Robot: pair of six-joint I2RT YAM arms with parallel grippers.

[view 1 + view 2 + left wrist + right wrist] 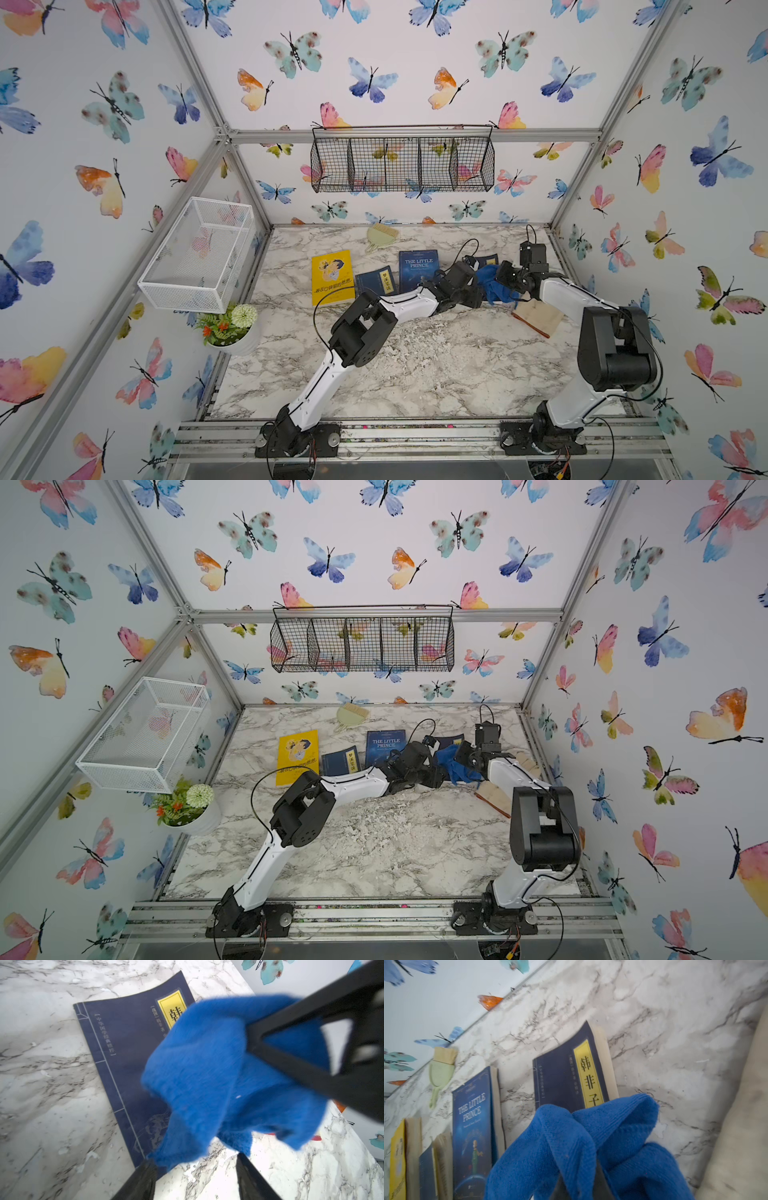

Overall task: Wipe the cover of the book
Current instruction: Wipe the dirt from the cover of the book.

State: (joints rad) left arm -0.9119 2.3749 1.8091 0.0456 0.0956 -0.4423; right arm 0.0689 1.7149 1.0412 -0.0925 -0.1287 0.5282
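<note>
Judging from both top views, I think the wiping has not really begun. The blue cloth (493,287) hangs bunched between my two arms, at about 2 o'clock from the middle of the table (415,365). The book (487,260) I should wipe is, I believe, the dark navy one at 12 o'clock of the cloth. Only one corner of it shows there.

In the left wrist view, the right gripper (251,1039) is closed tight on a fold of the cloth. The cloth hangs in front of the navy cover and hides part of its yellow label. Whether it touches the cover I cannot tell. The left gripper (195,1161) has its jaws apart, one on each side of the cloth's lowest tail, and it holds nothing.

In the right wrist view, the book lies flat and shut with the cover up. The cover is navy, with a yellow title strip in black characters, and the page edges are cream. It looks clean to me. What is left, in my opinion, is nearly all: to lower the cloth and pass it over the whole cover.
</note>
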